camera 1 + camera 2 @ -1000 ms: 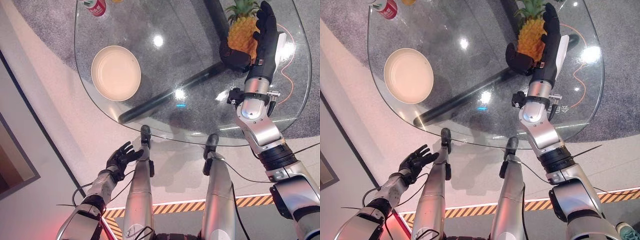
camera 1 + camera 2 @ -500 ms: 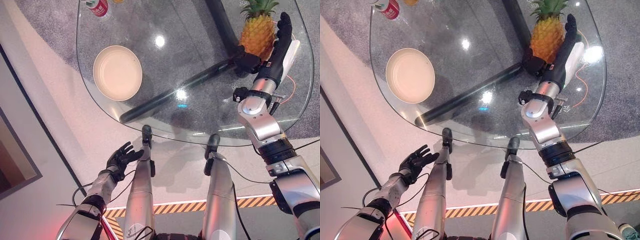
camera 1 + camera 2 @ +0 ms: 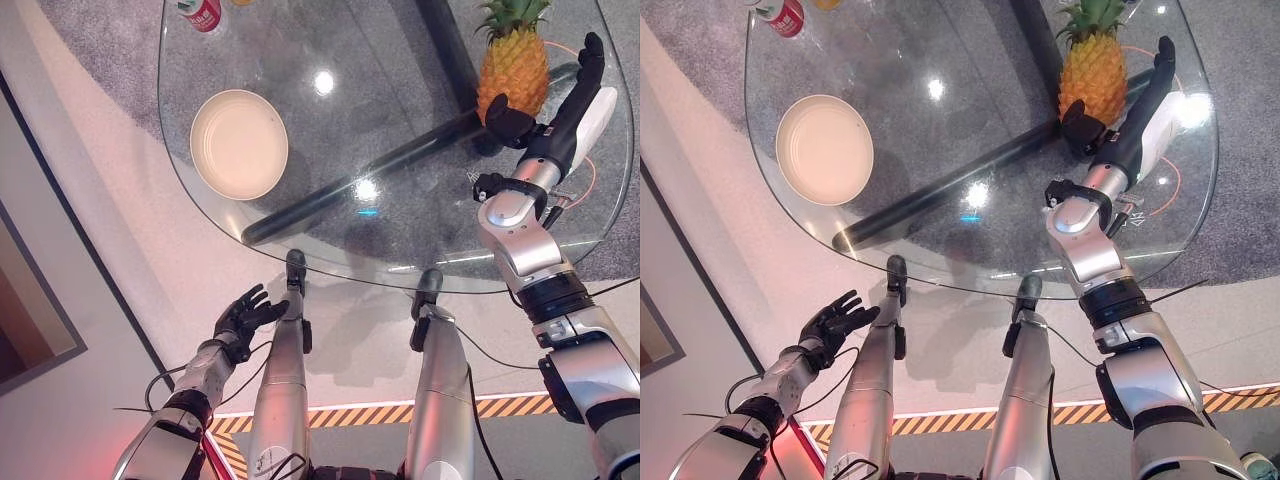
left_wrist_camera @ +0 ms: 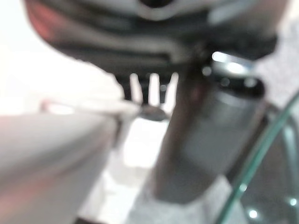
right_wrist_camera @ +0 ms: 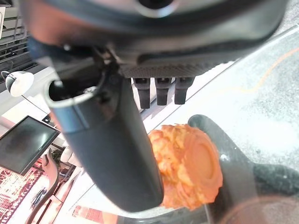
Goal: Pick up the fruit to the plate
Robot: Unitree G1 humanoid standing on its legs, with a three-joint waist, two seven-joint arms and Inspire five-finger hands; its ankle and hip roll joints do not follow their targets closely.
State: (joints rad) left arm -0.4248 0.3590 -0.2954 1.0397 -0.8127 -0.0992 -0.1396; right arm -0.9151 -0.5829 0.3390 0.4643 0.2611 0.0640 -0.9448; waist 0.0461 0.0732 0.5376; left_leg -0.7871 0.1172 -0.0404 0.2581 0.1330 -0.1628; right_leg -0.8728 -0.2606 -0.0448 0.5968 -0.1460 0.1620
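Pineapple (image 3: 514, 70) lay on its side on glass table (image 3: 400, 235), between right hand's (image 3: 560, 115) spread thumb and straight fingers, not clasped. Plate (image 3: 239, 144) lay far off toward left hand (image 3: 243, 315), relaxed below table edge.

Overall light: bright, even indoor light from overhead.
Glare: round lamp reflections dot the glass tabletop (image 3: 400, 240), one beside the plate (image 3: 239, 143), one at the middle.
Right edge: a strong white flare on the glass behind the right hand (image 3: 560, 120).
Floor: pale, washed with a pinkish tint, soft shadows under the glass.
Left wrist view: heavily blurred, overexposed white patches.
Right wrist view: pineapple (image 5: 187, 170) fairly clear; the near thumb soft.
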